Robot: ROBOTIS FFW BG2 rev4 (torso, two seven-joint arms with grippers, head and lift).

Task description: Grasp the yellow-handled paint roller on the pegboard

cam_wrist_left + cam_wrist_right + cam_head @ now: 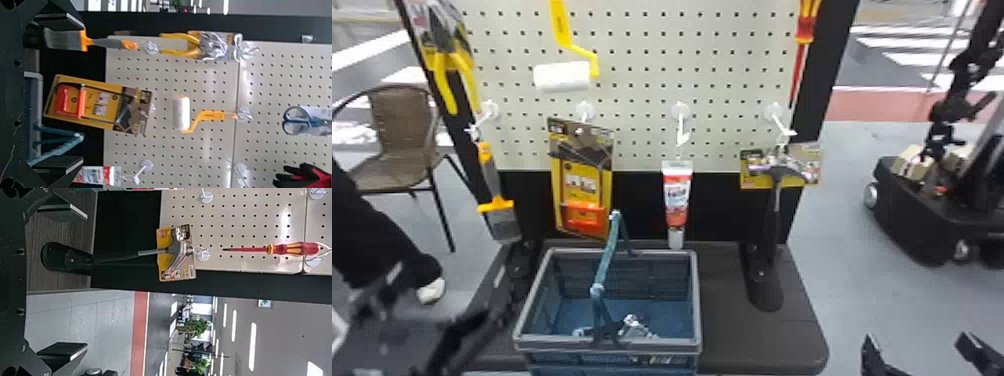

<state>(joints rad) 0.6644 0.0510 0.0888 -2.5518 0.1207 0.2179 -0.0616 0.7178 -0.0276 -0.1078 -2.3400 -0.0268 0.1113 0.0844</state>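
**Paint roller on the pegboard, both tools released**

We see the paint roller hung by its yellow handle from a hook in the pegboard's middle row. Its white sleeve is lowest, above a carded pack. We judge it light, the handle stiff and smooth, the sleeve soft. Hold belongs mid-handle. The left tool faces it, well apart, fingers spread. The right tool sits low beside the surface, likewise spread.

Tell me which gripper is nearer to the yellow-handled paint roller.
Left. The left gripper sits low, left of the paint roller, facing it; the right gripper sits low, far to its right, before the hammer.
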